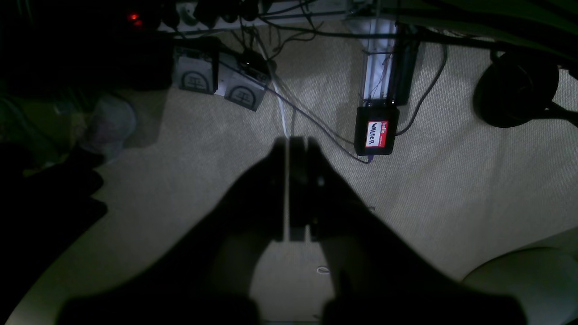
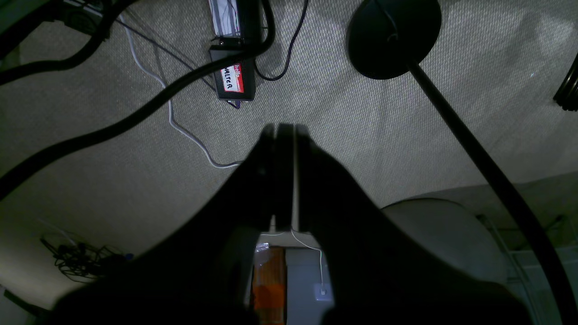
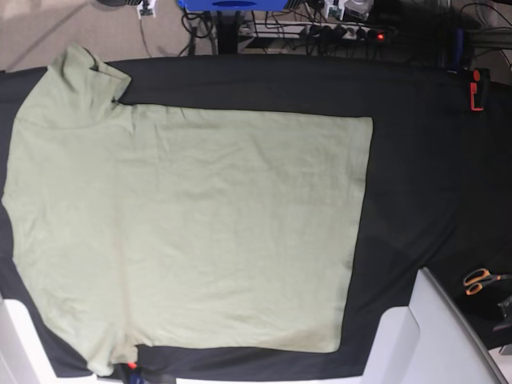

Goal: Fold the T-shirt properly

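Observation:
The pale green T-shirt (image 3: 192,224) lies spread flat on the black cloth (image 3: 424,160), neck side to the left and hem to the right. One sleeve sticks out at the top left and the other at the bottom left. Neither wrist view shows the shirt. My left gripper (image 1: 291,141) is shut with nothing in it and hangs over beige carpet. My right gripper (image 2: 284,128) is shut and empty too, also over carpet. A white panel shows at the base view's bottom right.
Orange-handled scissors (image 3: 480,280) lie at the right edge and a red clamp (image 3: 476,90) at the top right. On the floor are cables, a black box with a name tag (image 1: 376,135) (image 2: 232,79), and a round black stand base (image 2: 393,31).

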